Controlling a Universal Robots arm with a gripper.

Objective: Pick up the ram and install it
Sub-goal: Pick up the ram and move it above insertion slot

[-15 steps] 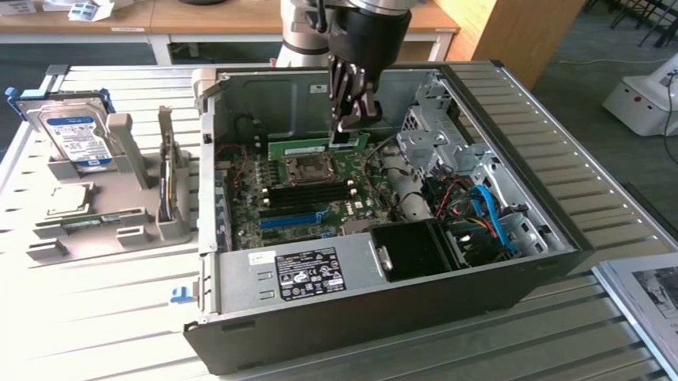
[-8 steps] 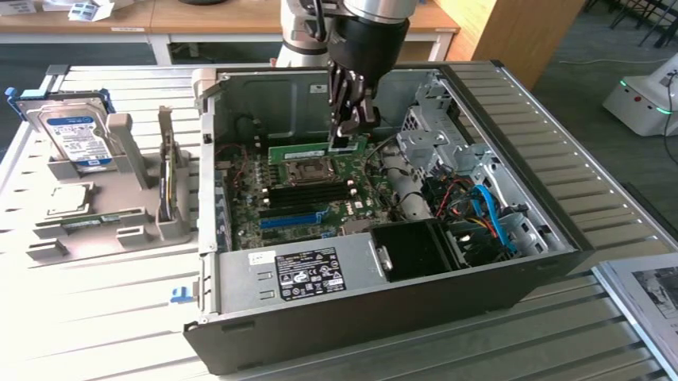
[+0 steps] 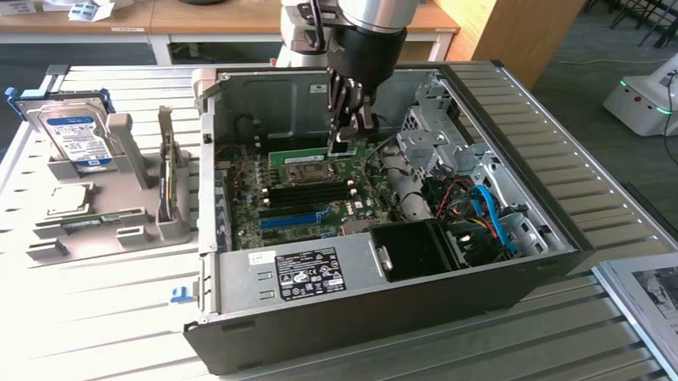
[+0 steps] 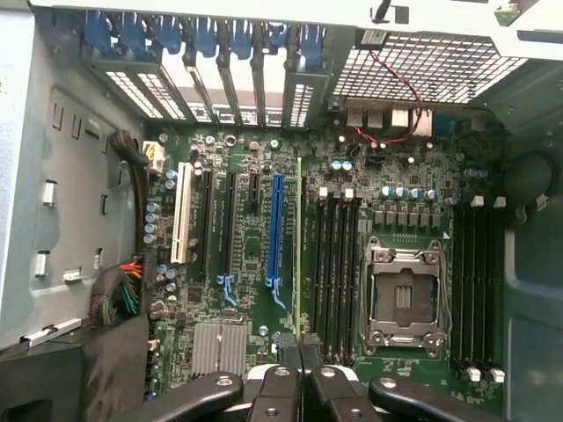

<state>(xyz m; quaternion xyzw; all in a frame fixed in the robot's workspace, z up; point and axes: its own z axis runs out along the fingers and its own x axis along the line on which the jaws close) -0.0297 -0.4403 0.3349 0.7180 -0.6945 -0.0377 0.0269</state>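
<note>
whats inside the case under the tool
A motherboard with an empty cpu socket, black ram slots and a blue slot. The ram, held edge-on in the tool, covers the strip below it.

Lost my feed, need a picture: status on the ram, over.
Gripper shut on the ram. Ram inside the case, edge-on above the motherboard by the black memory slots. No cable across those slots.

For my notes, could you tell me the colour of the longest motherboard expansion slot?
The long plastic slot is blue, clearest in wrist view.
</note>
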